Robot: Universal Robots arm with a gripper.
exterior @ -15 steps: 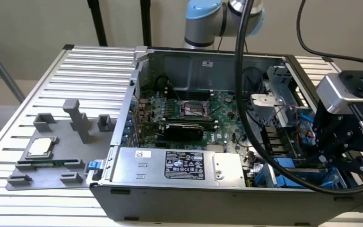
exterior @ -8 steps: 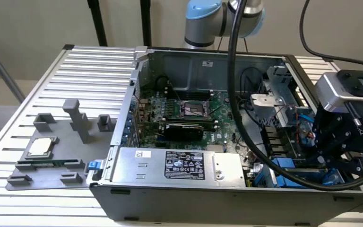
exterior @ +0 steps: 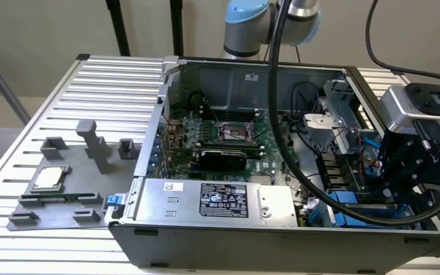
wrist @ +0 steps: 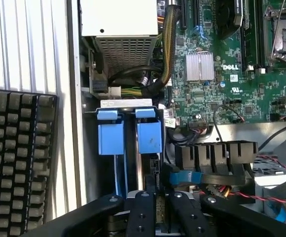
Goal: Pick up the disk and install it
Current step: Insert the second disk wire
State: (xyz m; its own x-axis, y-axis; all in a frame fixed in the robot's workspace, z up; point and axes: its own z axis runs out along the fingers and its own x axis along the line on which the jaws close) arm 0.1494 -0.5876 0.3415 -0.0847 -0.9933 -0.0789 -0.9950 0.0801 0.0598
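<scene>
The disk (wrist: 149, 138) stands edge-on in the drive bay at the corner of the open computer case (exterior: 151, 166), its bright blue frame facing the wrist camera. In the exterior view its blue frame (exterior: 350, 199) shows low at the case's right front. My gripper (wrist: 162, 215) reaches down into that bay, and its black fingers (wrist: 142, 212) sit close together on the thin edge of the disk. In the exterior view my gripper (exterior: 388, 206) hangs over the same corner, its tips hidden inside the case.
A second blue frame (wrist: 111, 138) sits in the slot beside the disk. The grey power supply (exterior: 220, 200) and black connectors (wrist: 217, 155) flank the bay. The motherboard (exterior: 228, 137) lies behind. A grey fixture plate (exterior: 21, 220) holds a silver chip (exterior: 48, 179). A keyboard (wrist: 15, 163) lies outside the case.
</scene>
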